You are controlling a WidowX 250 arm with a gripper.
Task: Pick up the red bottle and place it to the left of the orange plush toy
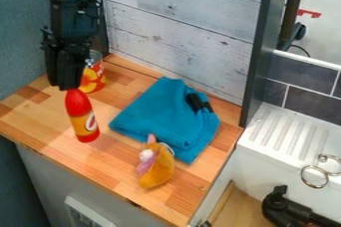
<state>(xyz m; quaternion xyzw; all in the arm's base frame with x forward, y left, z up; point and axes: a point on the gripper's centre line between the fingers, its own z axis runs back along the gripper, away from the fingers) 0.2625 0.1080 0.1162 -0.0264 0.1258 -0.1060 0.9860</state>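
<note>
by the red bottle (82, 116), downward-pointing pincer (65, 86)

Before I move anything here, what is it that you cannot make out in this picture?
All in the camera view:
- Whether the gripper touches the red bottle: the gripper's lower end overlaps the bottle's top.
- Left part of the can: behind the gripper.
- Anything under the blue cloth: covered by its folds.
- Rest of the black object: cut off by the right edge.

On the counter (123, 169): can (96, 76) behind bottle (83, 116), cloth (156, 114) right of bottle, toy (158, 170) before cloth.
</note>
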